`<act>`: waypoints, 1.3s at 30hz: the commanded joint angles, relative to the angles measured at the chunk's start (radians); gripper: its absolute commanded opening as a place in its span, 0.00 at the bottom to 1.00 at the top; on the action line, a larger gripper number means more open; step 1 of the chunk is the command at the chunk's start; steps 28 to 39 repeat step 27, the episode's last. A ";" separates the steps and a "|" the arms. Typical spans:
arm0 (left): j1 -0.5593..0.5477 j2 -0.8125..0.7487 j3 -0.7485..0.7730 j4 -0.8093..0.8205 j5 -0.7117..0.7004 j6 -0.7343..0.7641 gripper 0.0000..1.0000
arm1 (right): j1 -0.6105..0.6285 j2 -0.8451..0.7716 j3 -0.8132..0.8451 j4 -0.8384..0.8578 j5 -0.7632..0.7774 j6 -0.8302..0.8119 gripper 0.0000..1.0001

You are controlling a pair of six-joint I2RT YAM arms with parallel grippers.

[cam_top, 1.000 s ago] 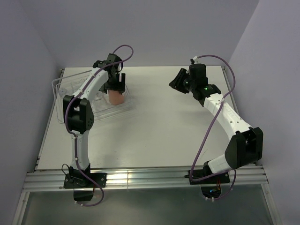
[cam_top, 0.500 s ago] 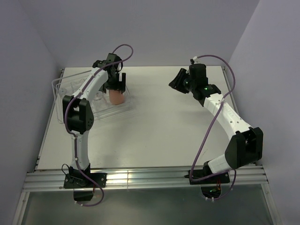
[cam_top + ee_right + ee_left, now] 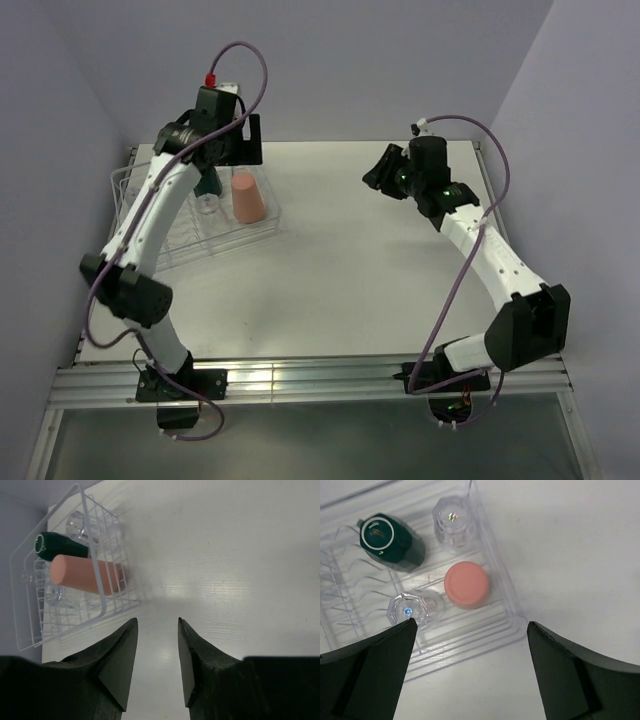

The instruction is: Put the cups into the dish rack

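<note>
The clear dish rack (image 3: pixel 140 215) stands at the table's far left. In the left wrist view its ribbed floor (image 3: pixel 490 630) holds the upside-down salmon-pink cup (image 3: pixel 466 584), the dark green mug (image 3: pixel 390 542) and two clear tumblers (image 3: pixel 452 522) (image 3: pixel 410 611). My left gripper (image 3: pixel 472 622) hangs high above the pink cup, open wide and empty, well clear of it. My right gripper (image 3: pixel 157 620) hovers over bare table to the right, open with nothing between its fingers. Its view shows the rack (image 3: pixel 15 605), pink cup (image 3: pixel 85 575) and green mug (image 3: pixel 57 545).
White tabletop (image 3: pixel 350 270) stretches between the rack and the right arm. Purple-grey walls close in the back and both sides. A metal rail (image 3: pixel 300 380) runs along the near edge by the arm bases.
My left gripper has opened fully and risen straight up off the pink cup, which stays upside down in the rack. The right arm has barely shifted.
</note>
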 commanded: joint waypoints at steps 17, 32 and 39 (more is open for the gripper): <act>-0.091 -0.846 -0.836 0.649 0.361 -0.064 0.99 | 0.002 -0.622 -0.203 -0.021 0.192 -0.138 1.00; -0.094 -0.886 -0.864 0.681 0.389 -0.064 0.99 | 0.002 -0.725 -0.278 0.015 0.192 -0.141 1.00; -0.094 -0.886 -0.864 0.681 0.389 -0.064 0.99 | 0.002 -0.725 -0.278 0.015 0.192 -0.141 1.00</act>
